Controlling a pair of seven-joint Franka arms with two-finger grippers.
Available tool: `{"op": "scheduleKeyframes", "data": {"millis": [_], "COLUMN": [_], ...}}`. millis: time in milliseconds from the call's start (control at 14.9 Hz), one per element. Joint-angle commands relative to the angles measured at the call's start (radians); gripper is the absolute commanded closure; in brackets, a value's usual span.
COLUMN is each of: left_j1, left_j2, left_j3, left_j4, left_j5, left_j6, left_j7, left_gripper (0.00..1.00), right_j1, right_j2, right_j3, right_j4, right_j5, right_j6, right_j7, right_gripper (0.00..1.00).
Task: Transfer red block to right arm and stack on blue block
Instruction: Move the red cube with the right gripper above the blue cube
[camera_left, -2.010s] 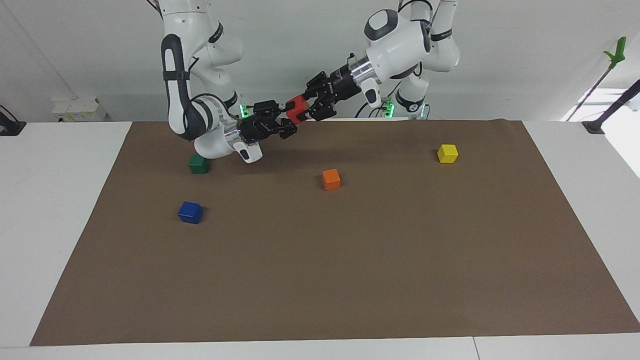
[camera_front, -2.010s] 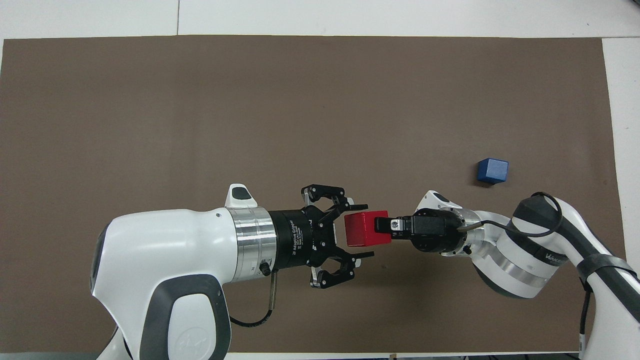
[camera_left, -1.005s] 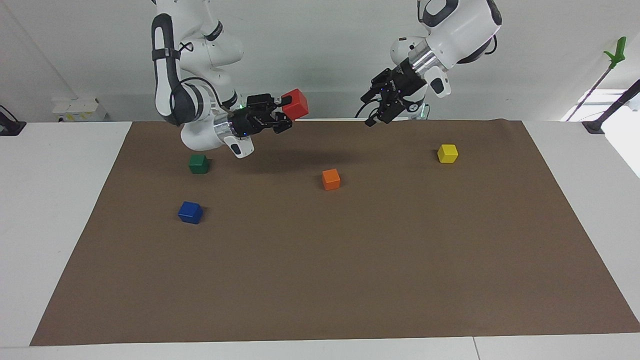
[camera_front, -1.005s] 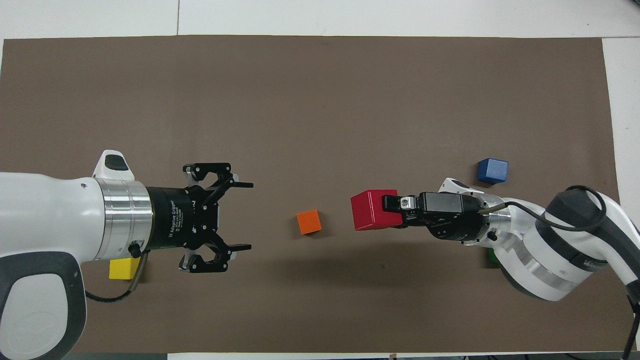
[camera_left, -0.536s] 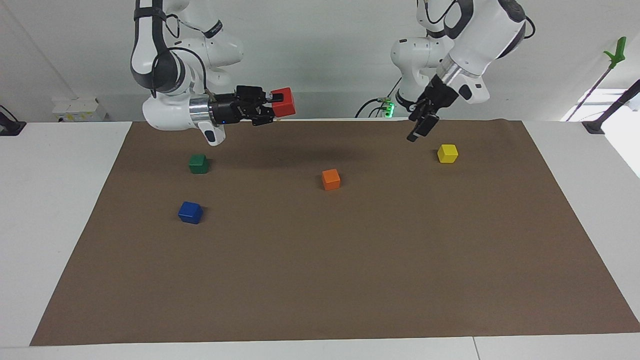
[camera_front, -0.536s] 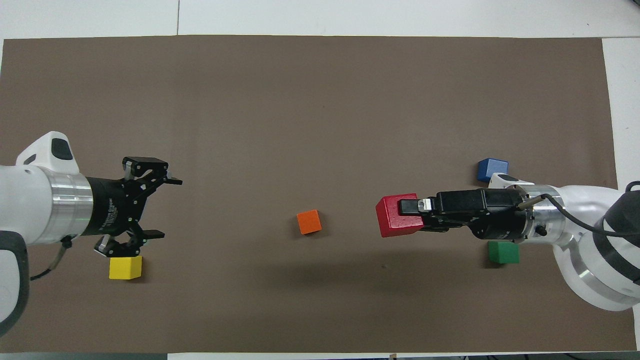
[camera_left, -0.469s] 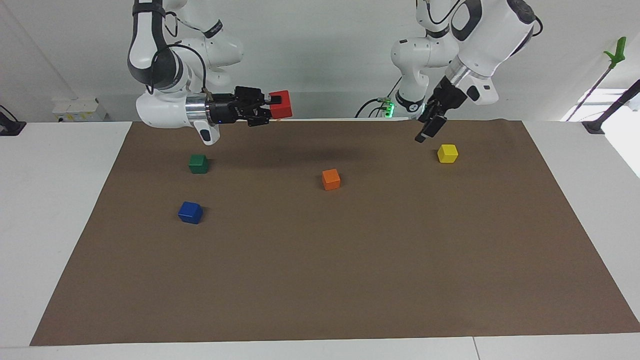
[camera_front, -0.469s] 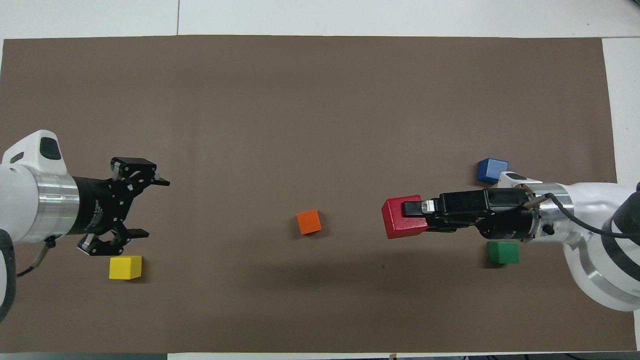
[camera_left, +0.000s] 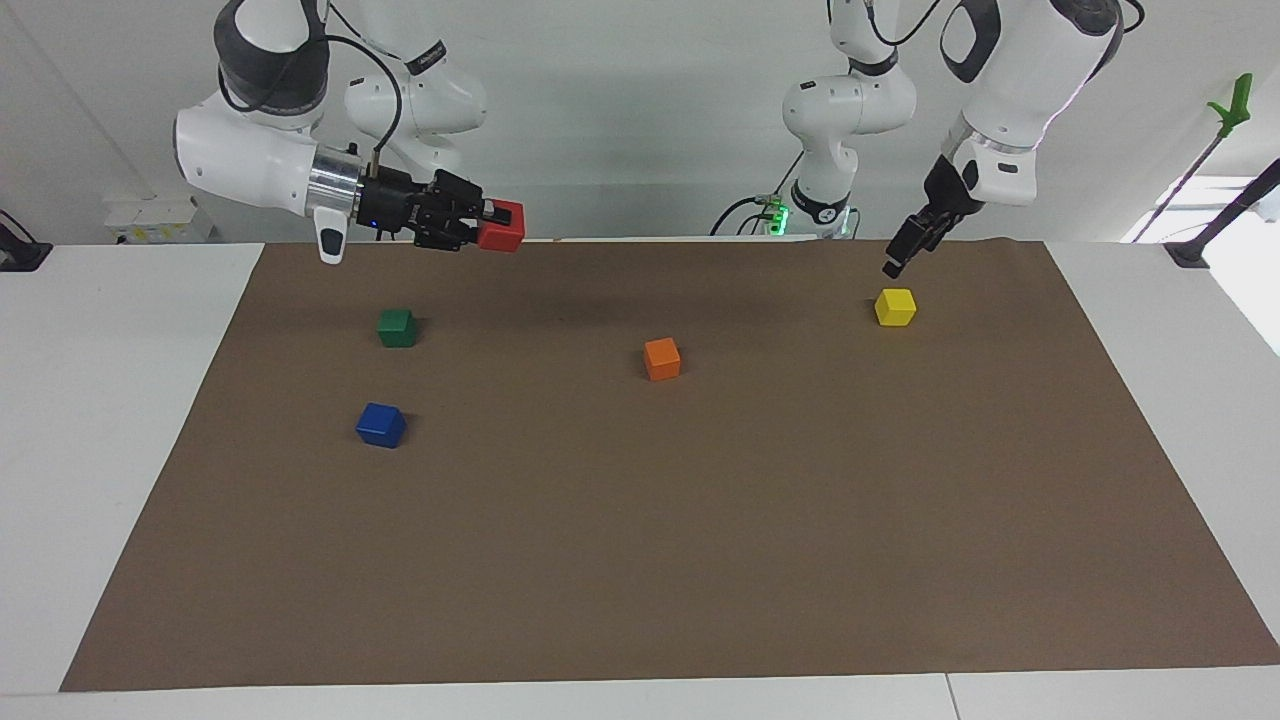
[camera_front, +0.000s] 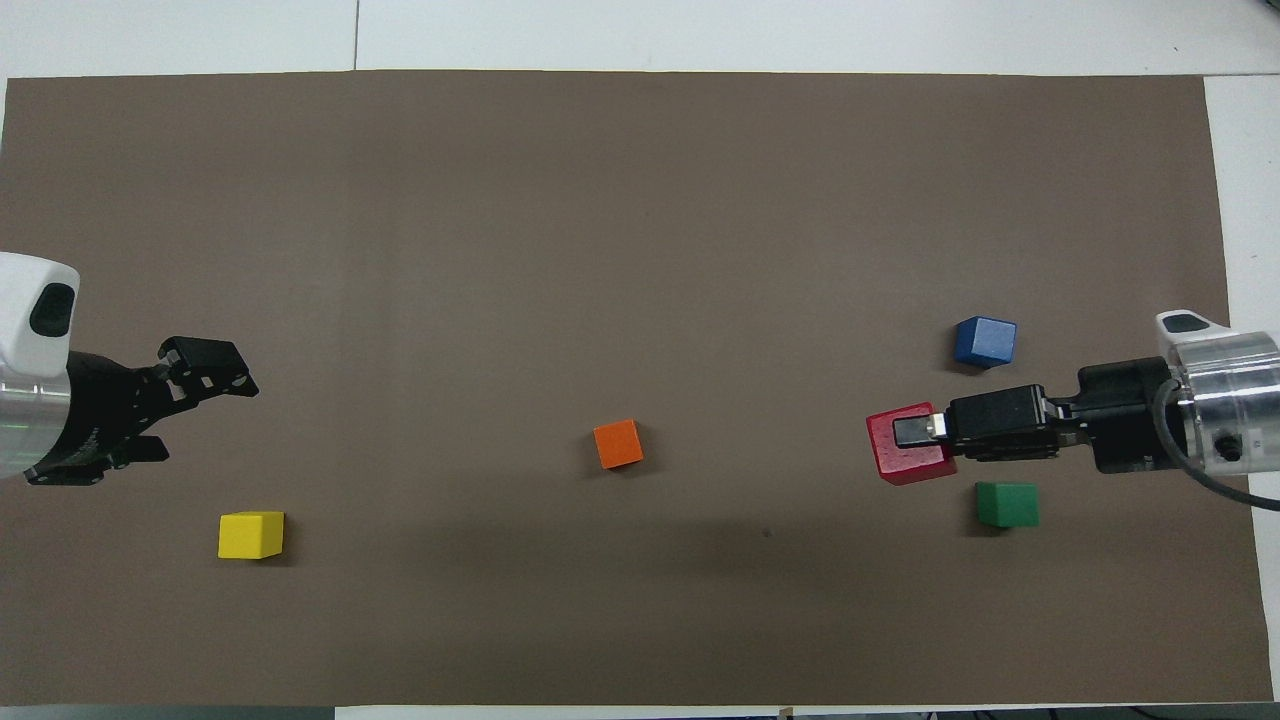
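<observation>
Red block (camera_left: 502, 225) is clamped in the right pincer (camera_left: 484, 226), held in the air over the brown mat (camera_left: 640, 560) near the green block (camera_left: 397, 327). Blue block (camera_left: 381, 425) sits on the mat, farther from the robots than the green block. Orange block (camera_left: 662, 358) lies about midway between the green block and the yellow block. Left pincer (camera_left: 898, 255) hangs empty with fingers spread over the yellow block (camera_left: 895, 306).

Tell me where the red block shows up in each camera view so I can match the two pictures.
Facing view: red block near the top, held in the air by the right end effector.
Overhead view: red block low at the right side, between the blue block and the green block.
Shared landmark: the orange block at mid-mat.
</observation>
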Motion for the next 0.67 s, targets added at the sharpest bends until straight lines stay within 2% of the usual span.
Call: {"op": "scheduleKeyframes", "data": {"millis": [0,134,335,603], "left_j1": [0.011,0.008,0.002,-0.003], "left_j2": [0.093,0.157,0.288,0.259], "left_j3": [0.019,0.019,0.018,0.022], "left_j4": [0.167,0.287,0.474,0.432], "left_j5": [0.067,0.118,0.153,0.146], "left_j6": [-0.114,-0.192,-0.295,-0.282], "left_j7": [0.225,0.286,0.328,0.353], "left_gripper": [0.0,0.0,0.0,0.0], "right_j1": [-0.005,0.005,0.006,0.004], "right_j2": [0.011,0.023,0.04,0.109], "right_j3": [0.013,0.016,0.019,0.019], "right_j4": [0.101,0.116,0.106,0.106], "right_j5": [-0.255,-0.47,-0.696,-0.851], "right_j6": [0.043,0.103,0.237,0.316], "right_j7": [0.053,0.053,0.085,0.195], "right_gripper": [1.0,1.0,1.0,1.0]}}
